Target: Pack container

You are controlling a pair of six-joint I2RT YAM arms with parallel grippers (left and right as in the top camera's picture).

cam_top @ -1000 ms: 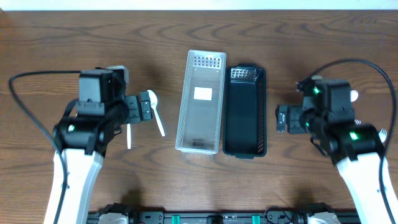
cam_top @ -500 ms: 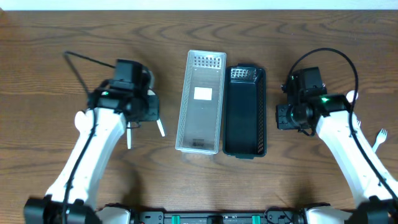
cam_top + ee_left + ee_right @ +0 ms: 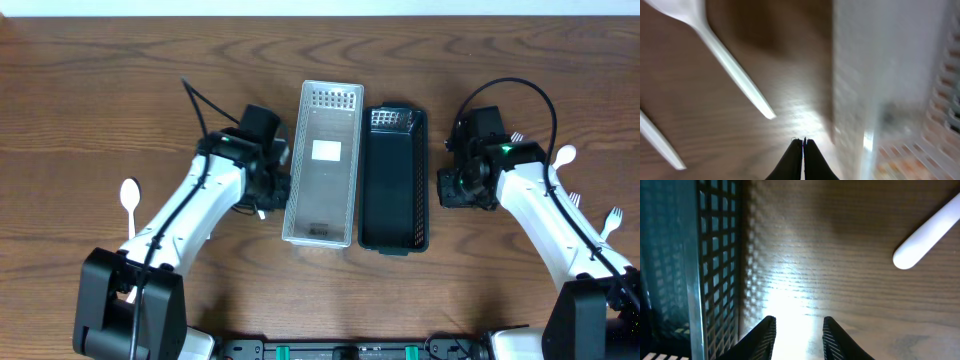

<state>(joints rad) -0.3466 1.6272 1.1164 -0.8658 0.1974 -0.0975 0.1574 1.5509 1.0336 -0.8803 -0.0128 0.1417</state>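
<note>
Both arms have come down beside the baskets, the left also moving inward. Nearest, the left gripper (image 3: 803,142) is pinched together on nothing, low over the wood just beside the left wall of the clear basket (image 3: 320,205), with a white spoon handle (image 3: 735,75) near it. The right gripper (image 3: 799,322) has its fingers apart over bare wood, beside the mesh wall of the black basket (image 3: 393,195). Both baskets are long and perforated and lie side by side mid-table, and the clear one carries a white label. The table (image 3: 100,80) is dark brown wood grain, with a pale strip along its far edge.
</note>
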